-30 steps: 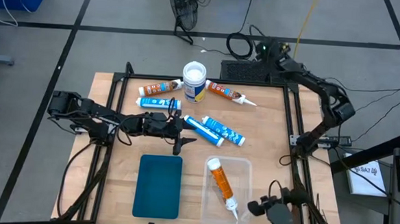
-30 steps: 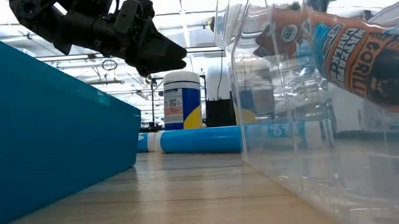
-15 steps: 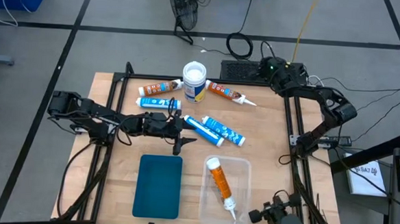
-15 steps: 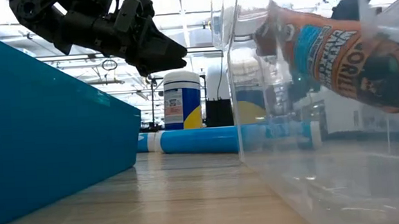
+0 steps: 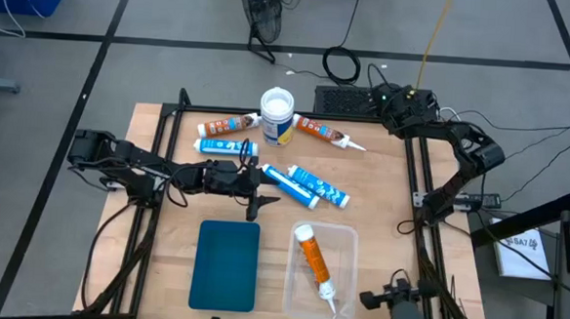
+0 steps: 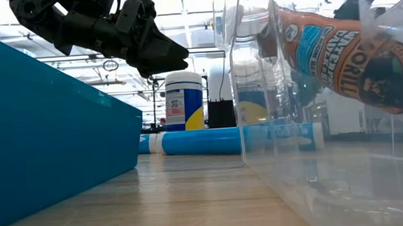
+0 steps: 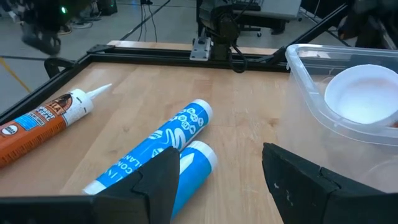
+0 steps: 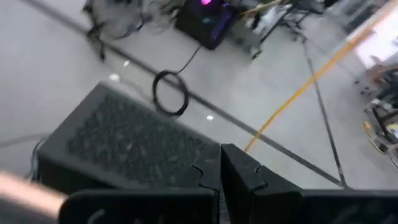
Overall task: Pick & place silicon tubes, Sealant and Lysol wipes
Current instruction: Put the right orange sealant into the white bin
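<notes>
The left gripper (image 5: 256,189) hovers with its fingers (image 7: 155,180) slightly parted and empty; two blue tubes (image 7: 163,155) lie just ahead of them on the wooden counter (image 5: 381,199). The white-lidded blue-and-yellow Lysol wipes canister (image 5: 276,117) stands farther beyond. The right gripper (image 8: 222,168), fingers clenched on nothing, sits off the counter's far corner.

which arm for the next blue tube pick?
Left, probably. The left tool hangs right by the blue tubes at mid-table, fingers apart and holding nothing. The right tool is shut at the table's far right corner, off past the edge.
</notes>
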Available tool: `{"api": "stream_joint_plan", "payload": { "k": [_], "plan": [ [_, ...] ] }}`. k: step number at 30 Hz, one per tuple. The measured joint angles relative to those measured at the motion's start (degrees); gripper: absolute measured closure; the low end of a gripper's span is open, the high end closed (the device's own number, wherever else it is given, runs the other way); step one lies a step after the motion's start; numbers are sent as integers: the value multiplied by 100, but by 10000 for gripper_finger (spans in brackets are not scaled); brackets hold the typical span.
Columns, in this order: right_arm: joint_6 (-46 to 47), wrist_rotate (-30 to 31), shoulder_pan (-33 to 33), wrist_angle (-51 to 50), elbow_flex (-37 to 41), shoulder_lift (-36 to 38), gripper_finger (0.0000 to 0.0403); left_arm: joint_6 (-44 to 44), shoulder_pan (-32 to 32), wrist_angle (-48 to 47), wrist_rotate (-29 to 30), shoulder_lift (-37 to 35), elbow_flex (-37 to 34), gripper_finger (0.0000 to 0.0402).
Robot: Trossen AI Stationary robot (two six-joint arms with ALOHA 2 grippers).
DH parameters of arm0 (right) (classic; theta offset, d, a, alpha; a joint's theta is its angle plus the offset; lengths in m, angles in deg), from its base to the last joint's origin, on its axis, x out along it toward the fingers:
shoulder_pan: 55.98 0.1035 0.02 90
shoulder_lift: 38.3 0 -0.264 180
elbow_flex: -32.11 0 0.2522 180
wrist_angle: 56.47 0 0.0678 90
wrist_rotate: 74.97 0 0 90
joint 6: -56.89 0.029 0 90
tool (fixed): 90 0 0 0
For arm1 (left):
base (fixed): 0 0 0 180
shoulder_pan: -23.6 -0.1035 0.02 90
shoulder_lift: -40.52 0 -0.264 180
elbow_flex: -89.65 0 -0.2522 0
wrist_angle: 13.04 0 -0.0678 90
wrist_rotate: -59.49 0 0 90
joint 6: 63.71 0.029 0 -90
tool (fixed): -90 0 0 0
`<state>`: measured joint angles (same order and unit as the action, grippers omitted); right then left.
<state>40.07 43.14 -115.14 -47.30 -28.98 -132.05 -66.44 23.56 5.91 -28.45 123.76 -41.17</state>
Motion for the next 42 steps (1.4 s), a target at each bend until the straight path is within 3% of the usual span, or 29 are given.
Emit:
{"api": "stream_joint_plan", "payload": {
  "k": [5, 11, 25, 30, 35, 42],
  "plan": [
    [-453, -793, 235, 6, -42, -261, 403, -1, 0, 1, 0, 0, 0, 172],
    [86, -2244, 265, 9, -66, -450, 403, -4, 0, 1, 0, 0, 0, 172],
    [355, -4833, 649, 137, -68, -518, 403, -10, 0, 3, 2, 0, 0, 172],
    [201, -4931, 828, -352, -67, -518, 403, -10, 2, 3, 2, 0, 0, 172],
    [-77, -4617, 1019, -882, -80, -497, 392, -10, 0, 2, 2, 0, 0, 172],
    [13, -4644, 1200, -970, -76, -502, 308, -10, 1, 1, 2, 0, 0, 172]
  ]
}}
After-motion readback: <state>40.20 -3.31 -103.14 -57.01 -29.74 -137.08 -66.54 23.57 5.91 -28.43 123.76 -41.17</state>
